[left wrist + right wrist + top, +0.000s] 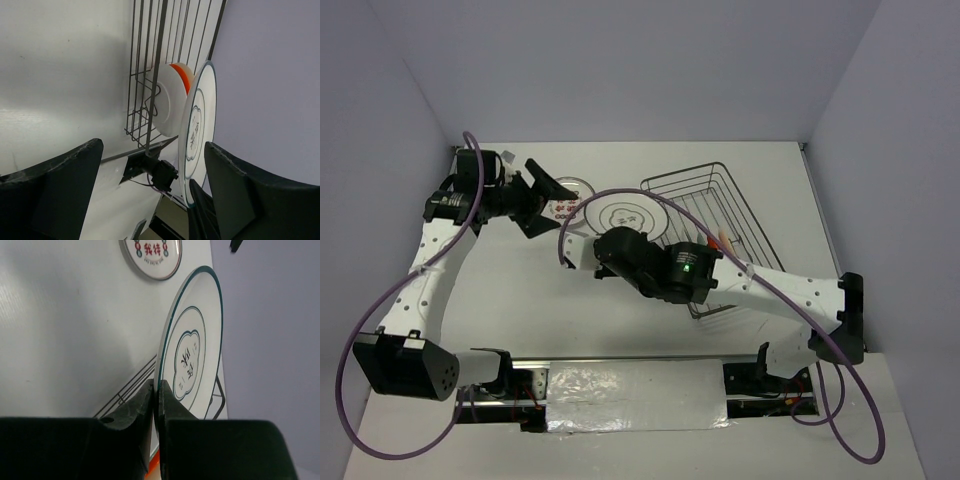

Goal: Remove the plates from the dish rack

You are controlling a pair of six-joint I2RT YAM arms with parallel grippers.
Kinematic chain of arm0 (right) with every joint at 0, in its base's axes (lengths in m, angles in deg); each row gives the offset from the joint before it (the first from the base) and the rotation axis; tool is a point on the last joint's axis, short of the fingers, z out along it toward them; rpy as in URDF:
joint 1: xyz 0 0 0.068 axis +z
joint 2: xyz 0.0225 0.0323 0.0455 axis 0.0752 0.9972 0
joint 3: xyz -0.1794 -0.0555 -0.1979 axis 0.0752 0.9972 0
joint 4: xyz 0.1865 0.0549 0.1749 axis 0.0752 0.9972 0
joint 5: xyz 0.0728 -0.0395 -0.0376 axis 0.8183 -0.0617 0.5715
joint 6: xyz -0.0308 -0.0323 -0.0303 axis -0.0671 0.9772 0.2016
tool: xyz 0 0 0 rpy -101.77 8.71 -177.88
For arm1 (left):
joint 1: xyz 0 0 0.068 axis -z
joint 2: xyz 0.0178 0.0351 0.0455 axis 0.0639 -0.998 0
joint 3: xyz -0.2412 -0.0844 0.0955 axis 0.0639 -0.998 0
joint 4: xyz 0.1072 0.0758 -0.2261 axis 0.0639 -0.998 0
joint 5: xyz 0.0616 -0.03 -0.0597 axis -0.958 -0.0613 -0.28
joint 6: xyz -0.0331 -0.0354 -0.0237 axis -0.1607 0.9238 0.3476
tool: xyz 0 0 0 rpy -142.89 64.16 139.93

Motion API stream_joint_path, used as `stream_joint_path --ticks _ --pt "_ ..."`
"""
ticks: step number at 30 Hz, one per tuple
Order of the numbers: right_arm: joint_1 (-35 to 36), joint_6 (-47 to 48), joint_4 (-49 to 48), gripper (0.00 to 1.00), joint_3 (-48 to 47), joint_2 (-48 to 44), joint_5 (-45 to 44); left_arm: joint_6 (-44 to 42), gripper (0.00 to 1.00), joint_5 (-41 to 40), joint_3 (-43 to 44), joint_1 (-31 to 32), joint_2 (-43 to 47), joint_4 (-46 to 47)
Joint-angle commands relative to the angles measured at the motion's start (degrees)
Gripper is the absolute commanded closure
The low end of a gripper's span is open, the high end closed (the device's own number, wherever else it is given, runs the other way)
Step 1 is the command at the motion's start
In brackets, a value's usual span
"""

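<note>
Teal plate (192, 355): out of the rack (705, 200), just left of it, over the table (510, 300).
Facing: patterned face turned up to the top camera. The right wrist view sees it nearly edge-on, rim running away from the fingers.
Right gripper (156, 390): pinched tight on the teal plate's rim.
Left gripper (545, 200): spread wide, holding nothing.
Red-mark plate (150, 255): flat on the table, face up, beside the left gripper.
Orange plate (165, 100): on edge in the rack, clear only in the left wrist view.
</note>
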Motion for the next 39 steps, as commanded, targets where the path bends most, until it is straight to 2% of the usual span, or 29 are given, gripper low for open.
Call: stream_joint_path --ticks 1,6,7,10,12,13,15,16,17,19,20,21,24,27,35,38,39 --pt "0.3 4.7 -6.6 1.00 -5.8 0.4 4.7 0.3 0.06 1.6 0.1 0.6 0.2 2.3" --pt "0.4 6.0 -5.2 1.00 -10.8 5.3 5.6 0.4 0.11 2.5 -0.3 0.7 -0.1 3.7" --pt "0.4 6.3 -5.7 1.00 -11.1 5.5 5.3 0.2 0.19 2.5 -0.4 0.8 -0.1 3.6" --pt "0.4 6.5 -8.0 1.00 -11.7 5.6 5.6 -0.9 0.33 2.0 -0.8 0.8 0.1 2.8" --pt "0.4 6.4 -8.9 1.00 -12.2 5.7 6.2 -1.0 0.58 2.5 -2.3 0.8 0.2 3.1" --pt "0.6 6.2 -9.4 1.00 -12.0 6.0 6.2 -1.2 0.82 2.9 -2.9 0.8 -0.1 3.9" --pt "0.5 4.9 -10.5 0.98 -11.1 6.4 5.1 -2.1 1.00 2.6 -2.1 0.8 -1.0 3.2" --pt "0.2 3.9 -10.9 0.88 -10.8 6.3 5.2 -3.3 1.00 1.9 -1.7 0.7 -1.4 2.9" --pt "-1.2 2.1 -10.8 0.43 -10.6 6.2 5.6 -3.8 1.00 0.6 -1.1 0.6 -1.7 2.1" --pt "-3.4 -6.3 -9.0 0.00 -10.8 4.9 7.5 -4.6 1.00 -4.2 0.0 -0.1 -2.5 1.9" --pt "-5.4 -12.3 -7.3 0.00 -10.6 3.7 9.4 -5.9 1.00 -6.2 0.1 -0.5 -3.0 2.9" --pt "-6.4 -15.2 -7.2 0.00 -8.6 0.3 9.6 -6.6 1.00 -11.2 0.7 -1.5 -3.5 4.3" --pt "-9.1 -25.8 -8.3 0.00 -4.3 -6.3 9.3 -9.1 1.00 -18.5 1.3 -3.6 -6.9 8.0" --pt "-11.8 -34.7 -3.5 0.00 -2.7 -14.5 8.5 -11.3 1.00 -22.9 1.8 -6.0 -12.3 13.7" --pt "-13.5 -48.9 7.7 0.00 0.6 -32.0 6.4 -13.7 1.00 -21.5 7.9 -7.3 -28.5 20.7" --pt "-13.6 -51.9 10.6 0.00 3.2 -35.5 6.1 -14.0 0.96 -20.7 8.8 -7.4 -32.3 22.5" --pt "-13.5 -52.7 11.4 0.00 4.3 -37.3 5.9 -14.0 0.92 -21.1 9.6 -7.3 -33.2 22.1"
